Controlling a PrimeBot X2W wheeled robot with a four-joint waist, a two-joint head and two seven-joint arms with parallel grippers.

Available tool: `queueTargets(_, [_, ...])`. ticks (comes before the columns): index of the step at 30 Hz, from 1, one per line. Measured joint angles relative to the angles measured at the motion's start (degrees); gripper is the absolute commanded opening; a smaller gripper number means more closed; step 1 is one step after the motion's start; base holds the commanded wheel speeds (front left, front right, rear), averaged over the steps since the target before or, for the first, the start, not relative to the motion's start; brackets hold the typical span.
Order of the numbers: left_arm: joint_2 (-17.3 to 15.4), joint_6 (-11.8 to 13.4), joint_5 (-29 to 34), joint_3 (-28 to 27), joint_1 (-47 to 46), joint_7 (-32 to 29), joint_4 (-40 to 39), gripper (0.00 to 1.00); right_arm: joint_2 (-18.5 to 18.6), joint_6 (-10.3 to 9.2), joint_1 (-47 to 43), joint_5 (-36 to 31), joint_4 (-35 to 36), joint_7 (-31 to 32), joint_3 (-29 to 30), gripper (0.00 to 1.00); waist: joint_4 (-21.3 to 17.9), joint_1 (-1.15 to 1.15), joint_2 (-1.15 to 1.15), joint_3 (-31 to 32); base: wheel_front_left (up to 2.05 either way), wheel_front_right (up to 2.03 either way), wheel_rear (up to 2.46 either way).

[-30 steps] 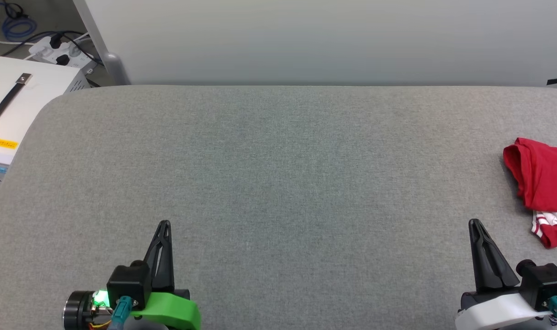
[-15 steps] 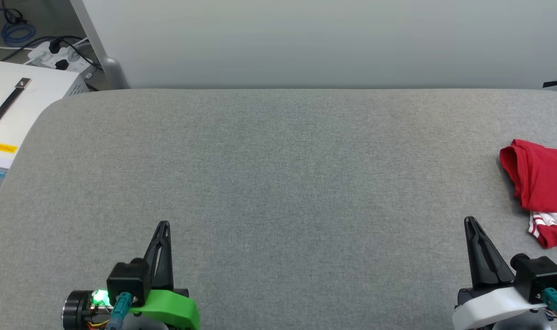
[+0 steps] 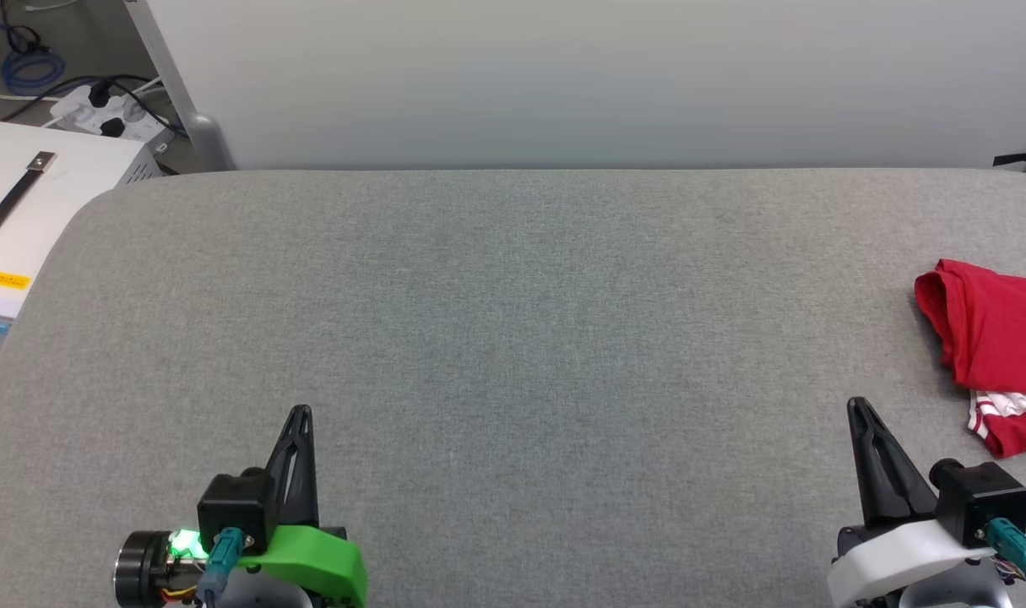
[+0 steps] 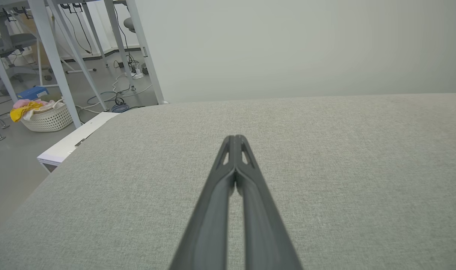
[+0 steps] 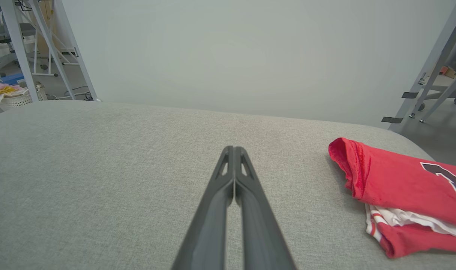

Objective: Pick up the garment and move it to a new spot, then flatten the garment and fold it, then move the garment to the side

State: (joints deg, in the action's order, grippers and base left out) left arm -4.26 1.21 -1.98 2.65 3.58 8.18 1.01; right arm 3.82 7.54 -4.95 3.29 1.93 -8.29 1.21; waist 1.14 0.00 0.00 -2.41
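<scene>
The garment (image 3: 998, 338) lies folded at the right edge of the grey table (image 3: 513, 338), red with white and striped trim peeking out of its near side. In the right wrist view the garment (image 5: 404, 187) shows part of a dark number on top. My right gripper (image 3: 855, 405) is shut and empty, near the front edge, left of and apart from the garment. In its own view the right gripper (image 5: 234, 149) has both fingers pressed together. My left gripper (image 3: 301, 412) is shut and empty at the front left, also seen as the left gripper (image 4: 235, 138) over bare fabric.
A white box with a black handle (image 3: 23, 211) stands off the table's left edge, with a power strip and cables (image 3: 107, 101) behind it. A pale wall (image 3: 563, 76) runs behind the table. A laundry basket (image 4: 44, 114) and metal frame legs (image 4: 55, 60) stand on the floor.
The head camera has shifted a little, so the table and garment sit slightly lower and more to the left in the picture. Both grippers stay shut and roughly in place.
</scene>
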Motion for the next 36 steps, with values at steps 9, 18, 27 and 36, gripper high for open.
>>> queueTargets(9, [0.14,-0.03,0.09,-0.34,-0.41,-0.91,-0.08,0.00,-0.08,0.00,0.46,-0.43,-0.19,1.02,-0.11,0.00,-0.15,0.00,0.00,0.31,0.00,0.00,0.00])
queueTargets(18, [0.32,-0.30,0.27,-0.75,-0.55,-2.25,-0.21,0.00,-0.24,0.00,1.04,-0.88,-0.46,2.20,-0.31,0.00,-0.33,0.00,0.00,0.69,0.00,0.00,0.00])
queueTargets(27, [0.40,-0.46,0.52,-1.02,-1.10,-3.38,-0.33,0.00,-0.29,0.00,1.64,-1.20,-0.69,3.31,-0.46,0.00,-0.47,0.00,0.00,1.00,0.00,0.00,0.00])
queueTargets(36, [0.60,-0.52,0.77,-1.26,-1.35,-4.26,-0.43,0.00,-0.36,0.00,2.02,-1.56,-0.92,4.48,-0.62,0.00,-0.62,0.00,0.00,1.30,0.00,0.00,0.00])
